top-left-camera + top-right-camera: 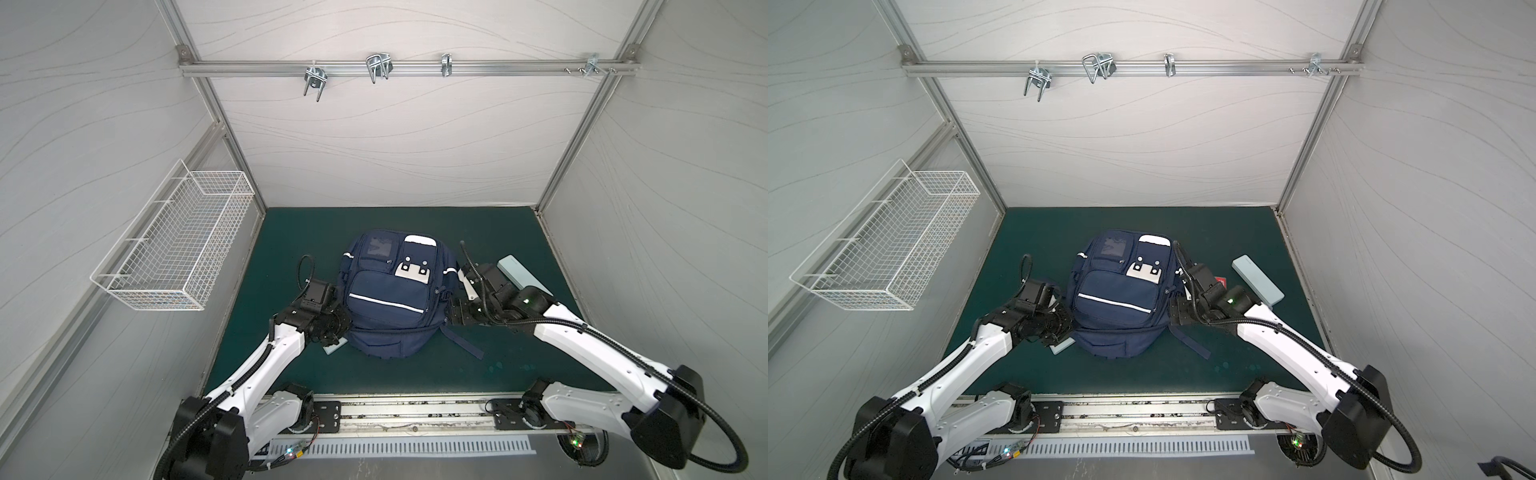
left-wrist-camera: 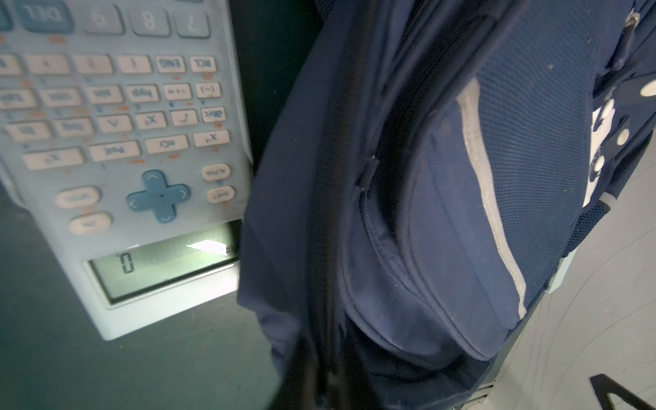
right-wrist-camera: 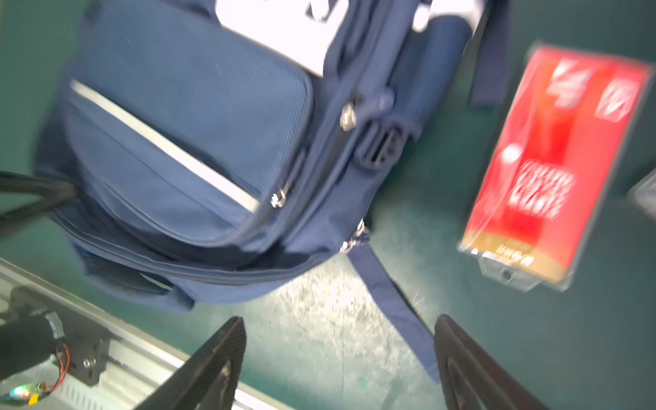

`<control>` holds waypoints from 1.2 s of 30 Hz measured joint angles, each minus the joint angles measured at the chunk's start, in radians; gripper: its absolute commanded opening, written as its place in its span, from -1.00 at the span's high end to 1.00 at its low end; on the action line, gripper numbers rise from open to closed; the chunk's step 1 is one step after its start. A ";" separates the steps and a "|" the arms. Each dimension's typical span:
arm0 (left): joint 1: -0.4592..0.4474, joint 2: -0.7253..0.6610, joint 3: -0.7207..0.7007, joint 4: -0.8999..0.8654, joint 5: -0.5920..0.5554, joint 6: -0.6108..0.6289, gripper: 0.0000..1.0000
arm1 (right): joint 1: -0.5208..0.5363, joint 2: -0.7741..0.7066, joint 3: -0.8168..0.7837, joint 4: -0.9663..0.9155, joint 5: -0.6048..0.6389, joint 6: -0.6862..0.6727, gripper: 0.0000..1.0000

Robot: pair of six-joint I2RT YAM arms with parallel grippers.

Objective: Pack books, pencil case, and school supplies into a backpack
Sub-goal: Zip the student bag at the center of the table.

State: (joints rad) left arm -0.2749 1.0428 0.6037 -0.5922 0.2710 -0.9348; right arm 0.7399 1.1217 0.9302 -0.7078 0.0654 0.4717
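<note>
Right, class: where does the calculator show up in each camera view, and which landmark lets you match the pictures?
Top view: the calculator is partly hidden, at the backpack's near corner on the robot's left.
Top view: same spot.
Left wrist: large, keys and screen showing, beside the backpack.
Right wrist: not in it.
Shared landmark: the backpack's white stripe, seen in all four.

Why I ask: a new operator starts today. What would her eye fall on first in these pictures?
First, the navy backpack lying front up in the middle of the green mat. To the robot's left of it lies a pale calculator, its screen showing a zero. To the robot's right lie a pale blue pencil case and a clear box with red contents.
</note>
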 measured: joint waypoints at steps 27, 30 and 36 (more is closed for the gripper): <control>-0.207 0.241 0.198 0.091 -0.008 -0.089 -0.31 | -0.059 0.327 0.074 0.150 -0.222 0.029 -0.05; -0.224 0.283 0.198 0.113 -0.010 -0.120 -0.27 | -0.034 0.319 0.061 0.151 -0.222 0.039 -0.04; -0.251 0.363 0.213 0.146 -0.025 -0.163 0.35 | 0.009 0.297 0.054 0.155 -0.197 0.061 -0.21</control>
State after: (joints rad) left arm -0.5259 1.4055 0.8165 -0.4465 0.2462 -1.0981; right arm 0.7490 1.4185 0.9844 -0.5529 -0.1318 0.5331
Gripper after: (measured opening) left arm 0.442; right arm 0.548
